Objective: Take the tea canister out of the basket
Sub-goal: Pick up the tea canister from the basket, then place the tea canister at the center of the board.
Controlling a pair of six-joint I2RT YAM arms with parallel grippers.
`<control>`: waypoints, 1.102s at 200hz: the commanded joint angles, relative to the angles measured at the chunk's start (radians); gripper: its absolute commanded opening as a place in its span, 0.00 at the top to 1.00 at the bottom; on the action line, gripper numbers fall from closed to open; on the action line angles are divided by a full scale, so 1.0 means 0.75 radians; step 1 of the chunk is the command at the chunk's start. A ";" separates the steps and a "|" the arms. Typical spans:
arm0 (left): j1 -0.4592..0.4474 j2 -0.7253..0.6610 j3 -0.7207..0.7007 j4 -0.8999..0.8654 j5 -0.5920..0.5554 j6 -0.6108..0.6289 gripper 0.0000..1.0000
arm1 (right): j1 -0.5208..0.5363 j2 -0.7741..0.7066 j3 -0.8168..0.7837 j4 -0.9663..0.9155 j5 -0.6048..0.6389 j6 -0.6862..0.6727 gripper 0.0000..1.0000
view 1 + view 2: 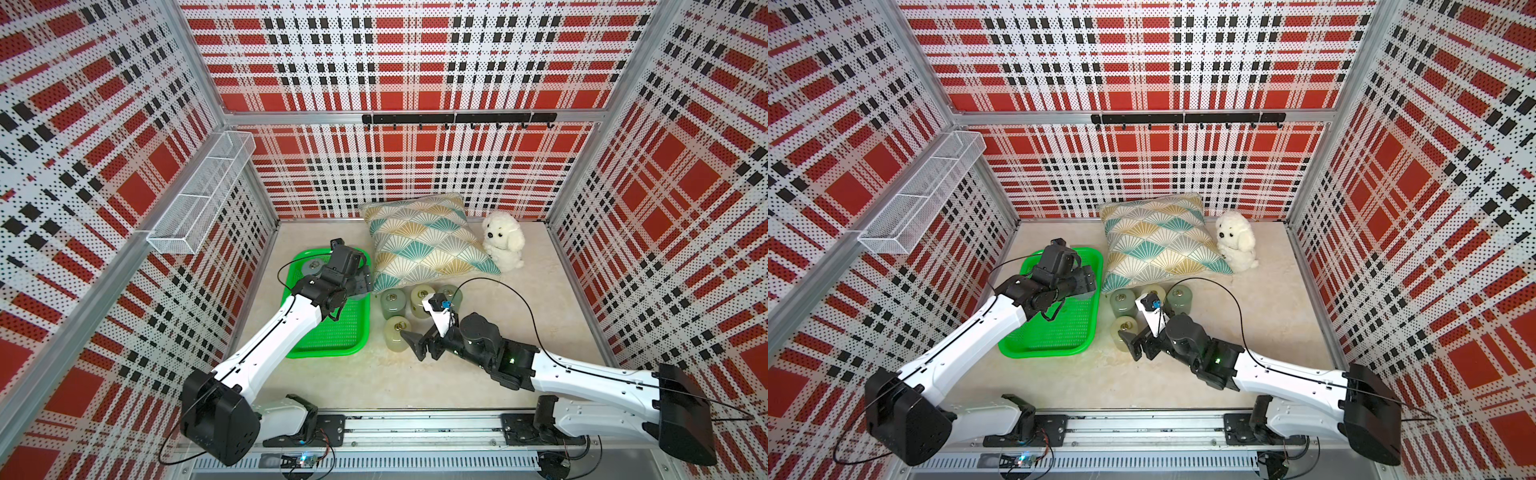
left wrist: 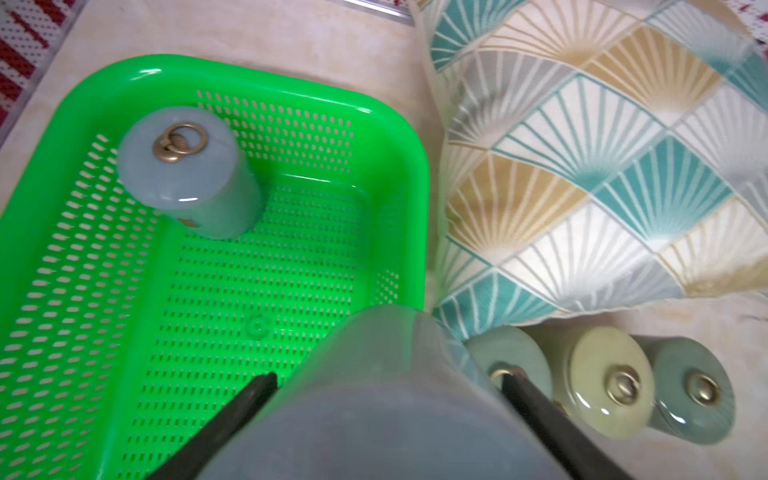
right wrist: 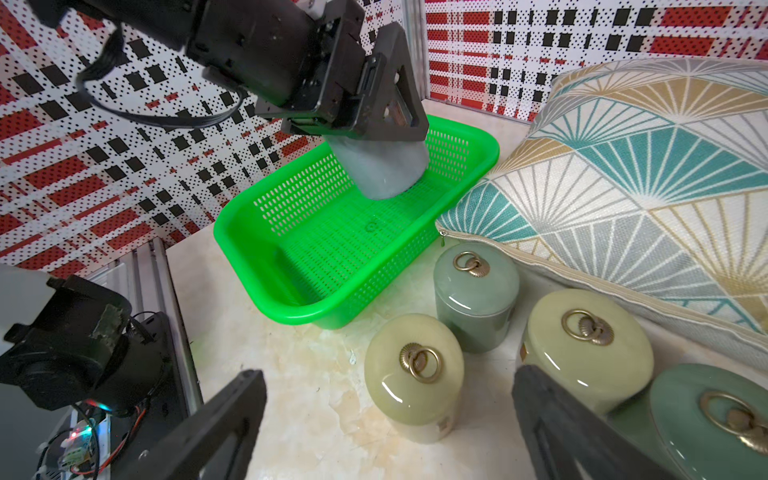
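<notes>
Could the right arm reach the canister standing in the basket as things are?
Probably not: the left gripper, jaws shut on a grey canister, hangs over the basket between the right gripper and the far-corner canister.

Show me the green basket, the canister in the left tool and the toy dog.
green basket [image 3: 253,262]: right wrist view, near end wall
held canister [image 3: 380,166]: right wrist view, grey side wall
toy dog [image 1: 504,248]: in a top view, chest

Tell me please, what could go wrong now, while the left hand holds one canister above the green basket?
1. The left hand grips the glossy held canister at a tilt; it may slip and fall into the basket.
2. The grey-green canister stands on the table close to the basket wall; carrying the held one out could knock it over.
</notes>
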State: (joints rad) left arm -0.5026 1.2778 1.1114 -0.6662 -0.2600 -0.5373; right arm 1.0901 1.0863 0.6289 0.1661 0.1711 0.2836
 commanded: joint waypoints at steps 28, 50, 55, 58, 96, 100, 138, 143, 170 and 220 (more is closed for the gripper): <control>-0.313 0.004 0.100 0.032 -0.061 -0.104 0.26 | 0.008 -0.258 -0.076 -0.200 0.171 0.076 0.00; -0.445 0.044 0.104 0.053 -0.089 -0.138 0.26 | 0.008 -0.371 -0.107 -0.314 0.211 0.113 0.00; -0.471 0.056 0.103 0.062 -0.087 -0.145 0.26 | 0.009 -0.395 -0.113 -0.343 0.218 0.118 0.00; -0.484 0.062 0.100 0.068 -0.086 -0.148 0.26 | 0.007 -0.410 -0.116 -0.358 0.222 0.122 0.00; -0.635 0.173 0.085 0.151 -0.097 -0.182 0.26 | 0.007 -0.577 -0.141 -0.518 0.249 0.171 0.00; -0.647 0.186 0.085 0.159 -0.095 -0.183 0.26 | 0.007 -0.592 -0.141 -0.533 0.249 0.175 0.00; -0.728 0.312 0.054 0.243 -0.048 -0.206 0.26 | 0.006 -0.688 -0.157 -0.627 0.261 0.213 0.00; -0.732 0.329 0.047 0.253 -0.040 -0.206 0.26 | 0.007 -0.694 -0.159 -0.628 0.256 0.217 0.00; -0.747 0.404 0.011 0.304 -0.008 -0.210 0.25 | 0.006 -0.703 -0.173 -0.638 0.236 0.233 0.00; -0.747 0.532 -0.013 0.362 -0.001 -0.182 0.25 | 0.006 -0.699 -0.216 -0.645 0.206 0.269 0.00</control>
State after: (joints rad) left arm -1.0603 1.6573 1.1030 -0.4767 -0.2501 -0.6846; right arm 1.0901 0.5655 0.4828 -0.2996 0.3367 0.4625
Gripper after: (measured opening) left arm 0.850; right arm 0.999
